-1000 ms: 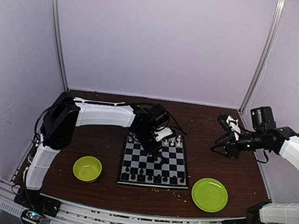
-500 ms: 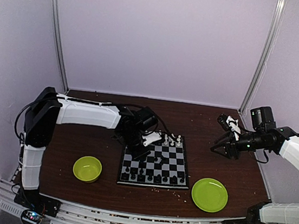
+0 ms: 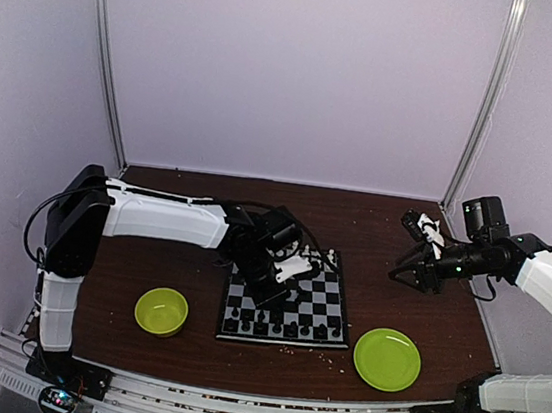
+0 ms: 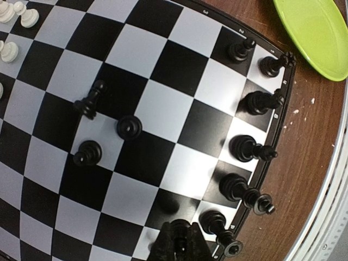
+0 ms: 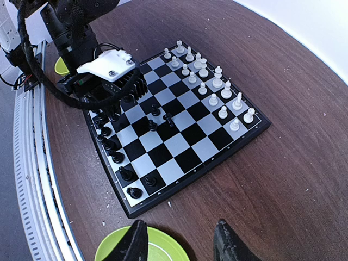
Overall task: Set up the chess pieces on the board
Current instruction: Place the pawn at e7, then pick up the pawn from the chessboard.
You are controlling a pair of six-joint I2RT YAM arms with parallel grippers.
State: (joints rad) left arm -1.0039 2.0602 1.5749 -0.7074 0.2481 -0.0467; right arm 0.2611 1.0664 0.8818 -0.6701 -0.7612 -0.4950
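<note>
The left gripper (image 4: 179,243) is fully closed, and a black piece is seen between its fingers. It hovers over the near-left squares of the board (image 4: 179,70), close to the row of black pieces (image 4: 244,148) along the near edge. Two more black pieces stand on inner squares and a third lies on its side. The white pieces (image 5: 209,81) occupy the two far rows. The right gripper (image 5: 180,225) is partly open and empty, raised to the right of the board and well apart from it. A green plate (image 3: 386,359) lies on the worktop (image 3: 396,292) beside the board's near-right corner.
</note>
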